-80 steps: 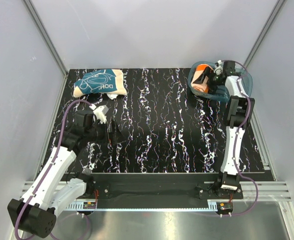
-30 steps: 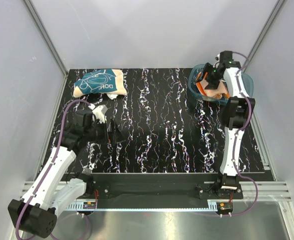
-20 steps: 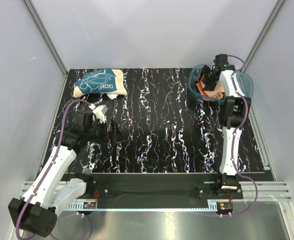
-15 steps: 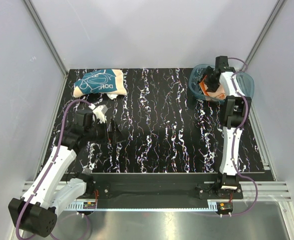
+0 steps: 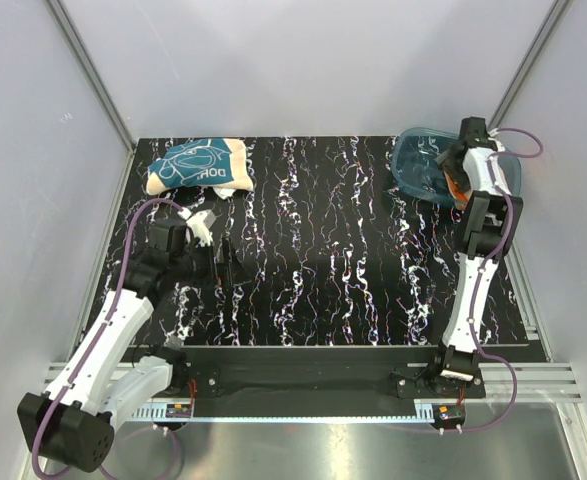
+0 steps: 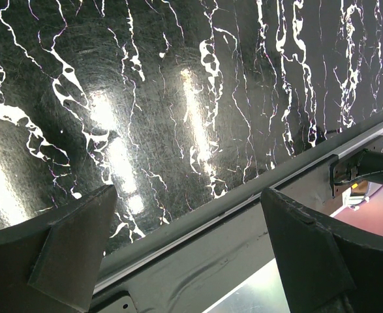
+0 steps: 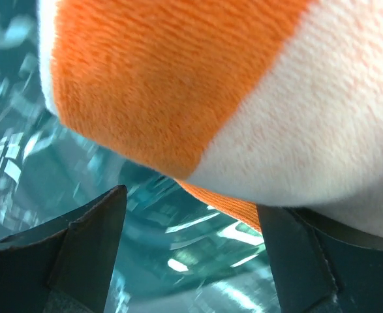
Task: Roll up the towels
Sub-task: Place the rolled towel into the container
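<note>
**Over the blue tray (image 5: 418, 165): orange towel (image 7: 178, 85) not yet gripped**

The right gripper (image 7: 188, 225) hangs close against the towel, fingers spread and pinching nothing. The left gripper (image 6: 188, 228) is spread too (idle above the table (image 5: 323, 250)). The teal towel (image 5: 198, 165) lies crumpled at the far left. Both look soft, light and floppy, so a corner or hem is probably the best place to pinch.

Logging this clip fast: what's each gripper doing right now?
Left gripper: open, empty, over the table.
Right gripper: open, jaws wide apart over the blue tray, orange towel right in front, not clamped.
</note>
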Controlling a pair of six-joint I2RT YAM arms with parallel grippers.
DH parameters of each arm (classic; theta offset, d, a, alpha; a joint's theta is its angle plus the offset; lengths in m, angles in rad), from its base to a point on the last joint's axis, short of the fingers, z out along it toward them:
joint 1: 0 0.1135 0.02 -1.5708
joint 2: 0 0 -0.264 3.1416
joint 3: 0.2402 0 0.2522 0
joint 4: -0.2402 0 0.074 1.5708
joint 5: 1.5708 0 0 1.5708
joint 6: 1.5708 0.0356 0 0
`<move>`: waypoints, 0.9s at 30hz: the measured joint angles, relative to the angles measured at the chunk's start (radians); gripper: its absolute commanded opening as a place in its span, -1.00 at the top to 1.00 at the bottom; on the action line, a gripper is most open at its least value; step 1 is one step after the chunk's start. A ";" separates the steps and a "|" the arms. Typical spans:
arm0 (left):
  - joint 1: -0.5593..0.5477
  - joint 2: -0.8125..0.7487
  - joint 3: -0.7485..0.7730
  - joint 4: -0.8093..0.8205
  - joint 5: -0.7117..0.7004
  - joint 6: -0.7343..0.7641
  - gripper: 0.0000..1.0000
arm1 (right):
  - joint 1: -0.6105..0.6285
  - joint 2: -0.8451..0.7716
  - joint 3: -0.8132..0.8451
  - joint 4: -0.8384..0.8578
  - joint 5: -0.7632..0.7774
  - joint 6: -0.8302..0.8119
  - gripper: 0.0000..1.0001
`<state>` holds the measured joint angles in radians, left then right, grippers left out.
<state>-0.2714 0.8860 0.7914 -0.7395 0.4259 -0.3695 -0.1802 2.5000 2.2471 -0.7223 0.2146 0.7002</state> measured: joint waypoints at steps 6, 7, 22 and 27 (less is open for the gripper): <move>0.000 0.006 0.000 0.000 0.000 0.000 -0.98 | -0.069 0.000 0.011 -0.006 0.031 0.038 -0.75; 0.000 0.008 0.000 -0.001 0.000 0.000 -0.97 | -0.078 0.000 0.016 -0.007 0.030 0.039 -0.76; 0.002 0.019 0.000 -0.001 -0.001 0.000 -0.98 | -0.105 0.001 0.030 0.065 -0.138 -0.017 -0.96; 0.002 0.018 0.000 -0.001 -0.001 0.000 -0.98 | -0.104 -0.034 -0.036 0.104 -0.255 -0.056 -0.97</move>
<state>-0.2695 0.9043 0.7914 -0.7403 0.4248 -0.3695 -0.2844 2.4660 2.2108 -0.6186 -0.0406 0.6437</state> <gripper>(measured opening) 0.984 0.982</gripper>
